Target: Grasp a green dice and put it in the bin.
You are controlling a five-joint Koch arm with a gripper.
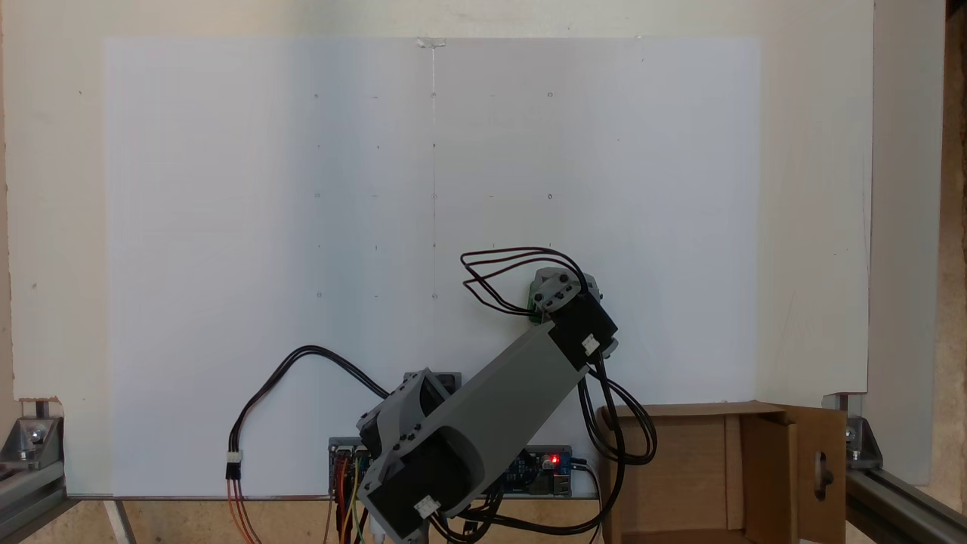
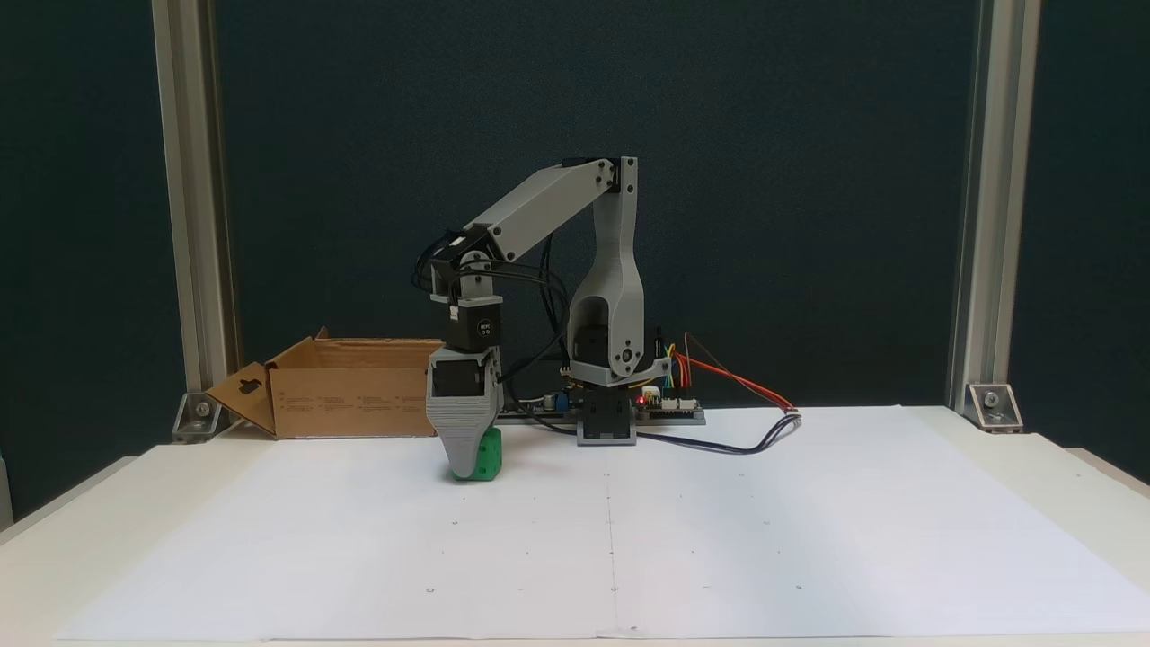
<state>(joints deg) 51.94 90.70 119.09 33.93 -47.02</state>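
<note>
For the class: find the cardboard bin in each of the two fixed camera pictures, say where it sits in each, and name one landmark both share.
A fixed view, from above: the bin sits in the bottom right corner, its cutout flap towards the right.
A fixed view, from the front: the bin sits left of centre, behind the gripper, its cutout flap pointing left.
Shared landmark: the red light on the board at the arm's base.

Even, bright, diffuse light in both fixed views; white paper (image 1: 227, 227) slightly washed out; soft shadows; sharp focus; dark far backdrop (image 2: 809, 180).
</note>
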